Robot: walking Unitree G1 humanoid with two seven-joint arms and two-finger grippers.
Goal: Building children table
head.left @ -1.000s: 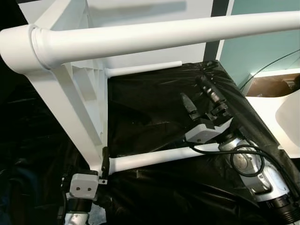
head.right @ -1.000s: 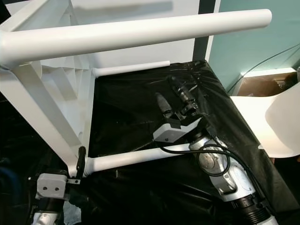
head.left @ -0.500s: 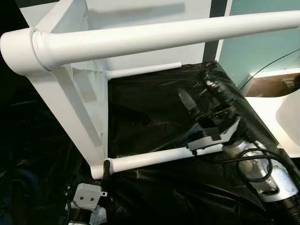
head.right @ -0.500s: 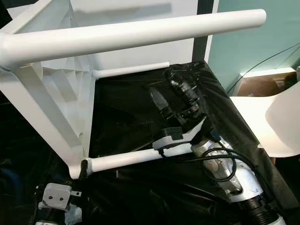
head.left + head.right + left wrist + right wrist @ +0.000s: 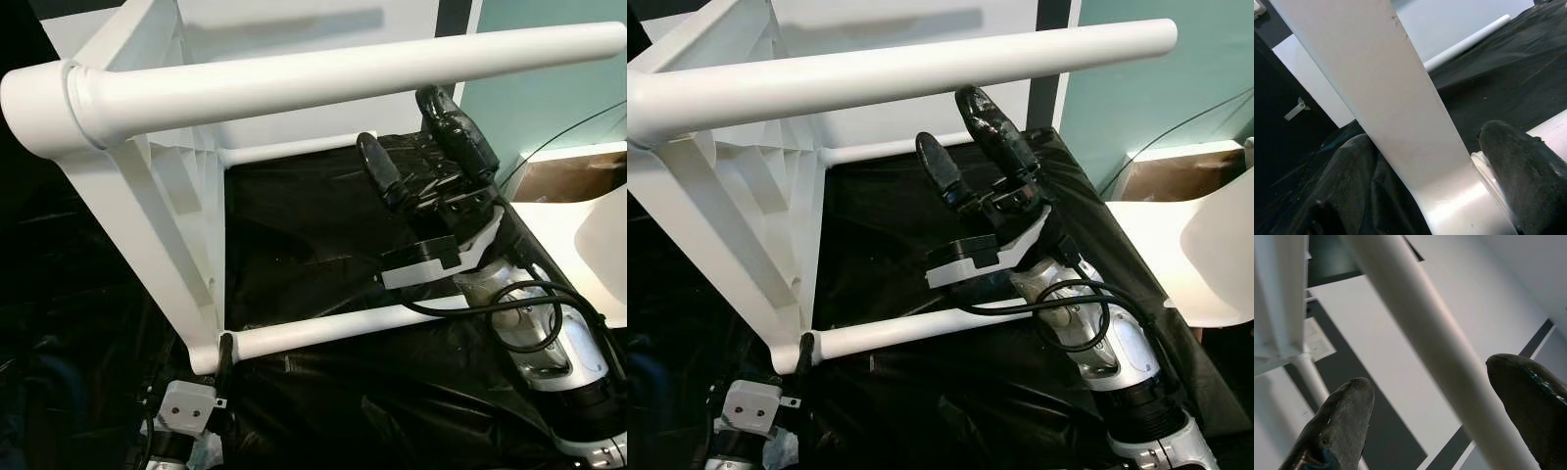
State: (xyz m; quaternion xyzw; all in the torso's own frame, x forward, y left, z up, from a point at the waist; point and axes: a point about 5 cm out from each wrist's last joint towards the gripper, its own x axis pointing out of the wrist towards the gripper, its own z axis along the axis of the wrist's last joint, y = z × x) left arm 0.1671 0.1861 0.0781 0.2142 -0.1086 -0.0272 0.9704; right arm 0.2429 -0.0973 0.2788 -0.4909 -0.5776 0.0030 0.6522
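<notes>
The right gripper (image 5: 419,137) was held up just under the top table leg (image 5: 333,69), at about 1 o'clock in the left eye view. Its two black fingers (image 5: 1337,423) were spread wide apart, and nothing was held between them. In the right wrist view, the top table leg (image 5: 1440,357) was seen running across the gap between the fingers, a little way beyond them. It could not be told if a fingertip was touching the leg.

The left gripper (image 5: 223,354) was seen low down at about 7 o'clock. Its fingers (image 5: 1523,171) were placed one on each side of the white table corner (image 5: 1449,196), where the lower table leg (image 5: 333,328) was joined on. The corner was not pinched between them.

The white children's table (image 5: 147,215) was tipped on its side, at about 10 o'clock. Its ribbed underside was turned toward the right. Three round white legs were stuck out to the right: one at the top, one low down, and a far table leg (image 5: 294,149) near the middle. The table was rested on crinkly black plastic sheeting (image 5: 313,235).

A brown cardboard box (image 5: 568,176) and a curved white part (image 5: 588,245) were seen at 3 o'clock, in front of a teal wall (image 5: 549,108).
</notes>
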